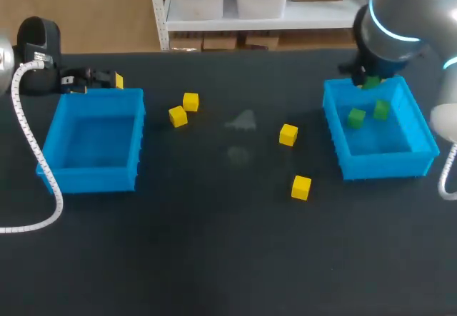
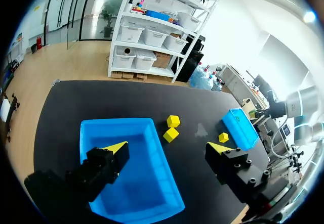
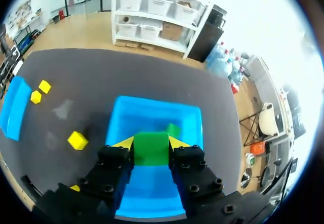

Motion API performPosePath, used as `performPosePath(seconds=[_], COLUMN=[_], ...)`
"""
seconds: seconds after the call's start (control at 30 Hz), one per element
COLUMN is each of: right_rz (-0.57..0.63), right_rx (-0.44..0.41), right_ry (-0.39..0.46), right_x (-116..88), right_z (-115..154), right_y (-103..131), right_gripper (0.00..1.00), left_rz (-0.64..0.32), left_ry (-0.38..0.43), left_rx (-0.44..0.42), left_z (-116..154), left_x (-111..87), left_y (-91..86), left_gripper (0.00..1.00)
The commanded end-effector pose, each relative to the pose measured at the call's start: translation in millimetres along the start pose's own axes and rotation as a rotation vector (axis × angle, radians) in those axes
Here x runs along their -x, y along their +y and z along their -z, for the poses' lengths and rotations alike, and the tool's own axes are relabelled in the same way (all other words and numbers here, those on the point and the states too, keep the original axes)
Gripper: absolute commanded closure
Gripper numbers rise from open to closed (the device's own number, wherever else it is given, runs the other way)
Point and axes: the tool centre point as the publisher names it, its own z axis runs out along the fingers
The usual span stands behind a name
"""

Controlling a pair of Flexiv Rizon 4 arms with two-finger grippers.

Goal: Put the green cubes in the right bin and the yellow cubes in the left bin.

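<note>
My right gripper (image 1: 370, 79) hangs over the far edge of the right blue bin (image 1: 335, 127), shut on a green cube (image 3: 151, 149). Two more green cubes (image 1: 355, 118) (image 1: 381, 109) lie inside that bin; in the right wrist view one of them (image 3: 173, 129) shows just ahead of the held cube. Several yellow cubes lie on the black table: a pair (image 1: 190, 102) (image 1: 178, 116) right of the left blue bin (image 1: 93, 173) and two nearer the right bin (image 1: 288, 135) (image 1: 301, 187). My left gripper (image 1: 96, 80) stands open above the left bin's far edge, holding nothing (image 2: 167, 148).
The left bin (image 2: 152, 133) holds nothing. A white coiled cable (image 1: 28, 145) runs down along its left side. Bare black tabletop (image 1: 214, 259) stretches between the bins and toward the front edge.
</note>
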Motion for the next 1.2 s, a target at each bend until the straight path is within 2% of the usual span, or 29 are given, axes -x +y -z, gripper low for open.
performPosePath(seconds=[0.03,0.3,0.43,0.5,0.53,0.57,1.2], right_rz=[-0.022,-0.051,-0.056,-0.056,-0.052,-0.053,-0.066], right_rx=[0.011,0.012,0.014,0.016,0.020,0.019,0.029], right_ry=[-0.026,-0.005,-0.004,-0.005,-0.009,-0.010,-0.010], right_x=[-9.1,-14.2,-12.1,-11.2,-10.6,-10.1,-9.1], right_z=[-10.9,-19.6,-20.0,-20.1,-20.0,-19.9,-19.8], right_y=[-8.4,-11.7,-12.4,-12.6,-12.7,-12.8,-13.6], right_gripper=[1.00,1.00,0.94,0.71,0.16,0.00,0.00], left_rz=[-0.002,-0.002,-0.002,-0.002,-0.002,-0.002,-0.002], left_ry=[-0.006,-0.006,-0.006,-0.006,-0.006,-0.006,-0.006], left_rx=[-0.010,-0.010,-0.010,-0.010,-0.010,-0.010,-0.010], left_z=[0.2,0.2,0.2,0.2,0.2,0.2,0.2], left_x=[-1.3,-1.3,-1.3,-1.3,-1.3,-1.3,-1.3], left_y=[2.2,2.2,2.2,2.2,2.2,2.2,2.2], left_gripper=[0.00,0.00,0.00,0.00,0.00,0.00,0.00])
